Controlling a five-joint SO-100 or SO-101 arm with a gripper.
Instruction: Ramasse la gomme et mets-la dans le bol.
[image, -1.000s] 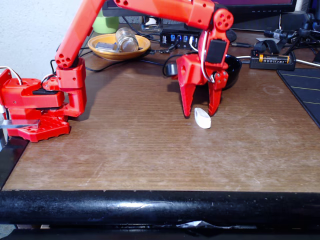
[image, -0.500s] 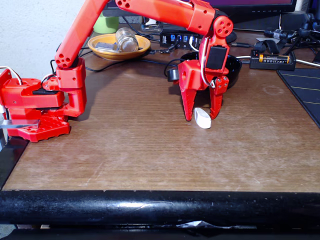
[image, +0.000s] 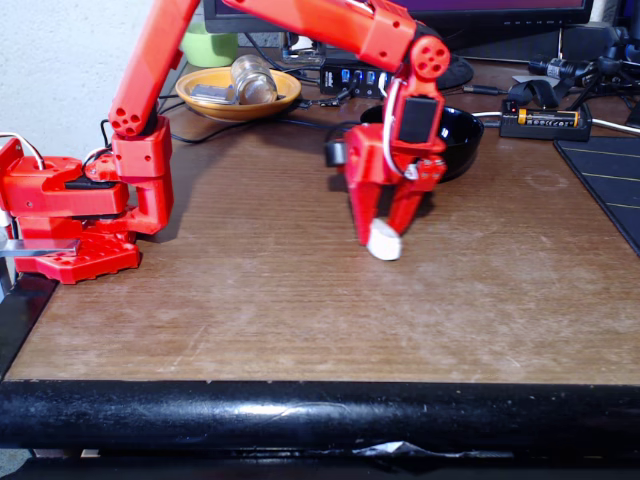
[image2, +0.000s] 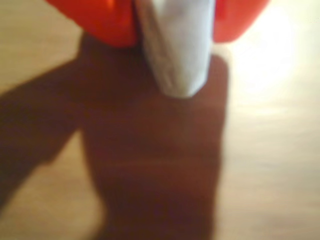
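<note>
Between red end effector fingers, smooth white gomme

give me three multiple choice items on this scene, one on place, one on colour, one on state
1. In the fixed view, where is the black bowl relative to the gripper?
A. behind it, to the right
B. in front, by the table edge
C. on the arm's base

2. What colour is the eraser?
A. blue
B. white
C. green

3. What state is the gripper in?
A. wide open above the bowl
B. shut on the eraser
C. shut on nothing

Answers: 1 A, the bowl sits farther back than the fingers; 2 B, it shows white in both views; 3 B, the wrist view shows the eraser pinched between the red fingers.
</note>
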